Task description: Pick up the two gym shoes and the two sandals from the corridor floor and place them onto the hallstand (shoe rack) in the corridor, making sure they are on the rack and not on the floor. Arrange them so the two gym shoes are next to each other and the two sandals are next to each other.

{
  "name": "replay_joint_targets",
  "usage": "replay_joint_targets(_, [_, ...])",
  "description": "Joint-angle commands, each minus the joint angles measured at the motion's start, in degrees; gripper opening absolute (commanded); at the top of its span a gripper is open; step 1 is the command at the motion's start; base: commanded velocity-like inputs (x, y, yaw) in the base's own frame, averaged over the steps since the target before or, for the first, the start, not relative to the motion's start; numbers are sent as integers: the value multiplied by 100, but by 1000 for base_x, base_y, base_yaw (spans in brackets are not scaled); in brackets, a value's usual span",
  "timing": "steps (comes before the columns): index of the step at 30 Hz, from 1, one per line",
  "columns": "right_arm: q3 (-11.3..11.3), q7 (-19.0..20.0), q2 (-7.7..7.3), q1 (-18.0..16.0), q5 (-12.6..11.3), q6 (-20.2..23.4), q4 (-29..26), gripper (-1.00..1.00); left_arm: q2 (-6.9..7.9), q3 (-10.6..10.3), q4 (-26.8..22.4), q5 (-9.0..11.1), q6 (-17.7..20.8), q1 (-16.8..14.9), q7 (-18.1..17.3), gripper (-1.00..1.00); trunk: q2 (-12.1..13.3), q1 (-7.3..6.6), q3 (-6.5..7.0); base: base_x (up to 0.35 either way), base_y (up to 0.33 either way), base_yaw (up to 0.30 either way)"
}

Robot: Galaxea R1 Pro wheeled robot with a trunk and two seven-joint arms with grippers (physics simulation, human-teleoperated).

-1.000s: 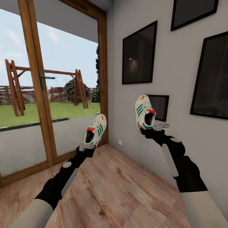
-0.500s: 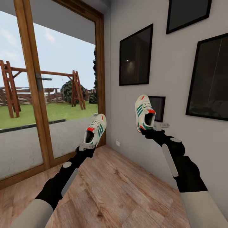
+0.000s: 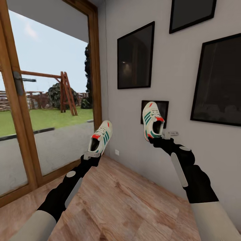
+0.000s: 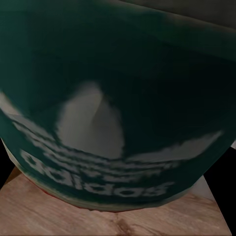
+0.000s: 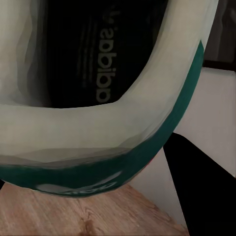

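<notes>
Both gym shoes held aloft over the corridor floor (image 3: 120, 197)
Left gripper (image 3: 89, 154) grips one gym shoe (image 3: 100, 137) at 1 o'clock; right gripper (image 3: 160, 137) grips the other gym shoe (image 3: 152, 120) at 11 o'clock, toes up

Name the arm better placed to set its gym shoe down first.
Neither yet, since no rack is in sight. Slight edge to the left: the right claw holds its gym shoe higher and close to the wall, while the left claw holds its shoe lower, over open floor.

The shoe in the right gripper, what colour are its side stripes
Green, on a white upper; the gym shoe shows this best in the head view.
</notes>
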Motion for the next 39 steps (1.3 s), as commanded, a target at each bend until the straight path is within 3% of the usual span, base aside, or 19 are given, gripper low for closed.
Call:
replay_joint_targets(1, [7,-8,-3,-5,-18,28,-1,-100,6,-9,-10,60,31,-2,-5,-100,-4,-1,-16,57,276,-97])
replay_joint_targets(9, [7,-6,-3,-4,-22,28,50,-100,6,-9,-5,63,31,-2,-6,-100,-4,-1,-90,9,201,-78])
replay_joint_targets(13, [7,3,-3,-4,-24,-112,565,-100,6,-9,0,63,26,4,-6,-100,-4,-1,-127,0,30,-74])
replay_joint_targets(14, [7,0,-3,-4,-24,-610,1098,-100,9,-7,4,63,24,6,-6,-100,-4,-1,-137,0,5,-73])
replay_joint_targets(17, [7,-9,-3,-4,-22,-1401,1644,-100,12,-3,6,63,23,6,-6,-100,-4,-1,-165,0,3,-73])
replay_joint_targets(20, [14,-12,4,-5,8,-2689,2495,-100,14,0,7,63,22,13,-6,-100,-4,-1,-193,0,1,-73])
replay_joint_targets(25, [15,-9,6,-4,42,-3188,3245,-100,15,-7,10,63,22,15,-6,-100,-4,-1,-238,0,0,-73])
replay_joint_targets(29, [25,-12,6,-4,43,-3407,3428,-100,15,-8,15,63,22,15,-6,-100,-4,-1,-273,0,0,-65])
replay_joint_targets(39, [39,-15,6,20,44,-3469,3477,-100,15,-6,16,63,22,15,-6,-100,-4,-1,-297,0,118,-8])
